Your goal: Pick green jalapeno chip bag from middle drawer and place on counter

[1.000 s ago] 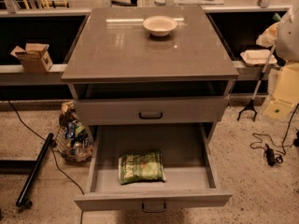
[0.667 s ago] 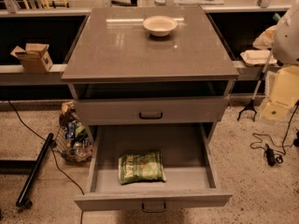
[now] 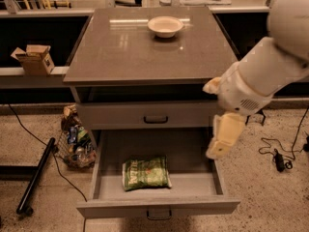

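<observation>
The green jalapeno chip bag (image 3: 146,173) lies flat on the floor of the open middle drawer (image 3: 157,208), near its front and a little left of centre. The counter (image 3: 140,52) tops the cabinet above it. My gripper (image 3: 218,148) hangs from the white arm at the right, over the drawer's right wall. It is above and to the right of the bag and does not touch it. It holds nothing that I can see.
A white bowl (image 3: 165,26) sits at the back of the counter. The shallower drawer (image 3: 155,115) above is closed. A wire basket of trash (image 3: 75,141) and a black pole (image 3: 36,175) are on the floor at left, cables (image 3: 279,158) at right. A cardboard box (image 3: 34,59) sits on the left ledge.
The arm has swung in from the right edge toward the cabinet, and the gripper now hangs over the drawer's right side. The bag has not moved.
</observation>
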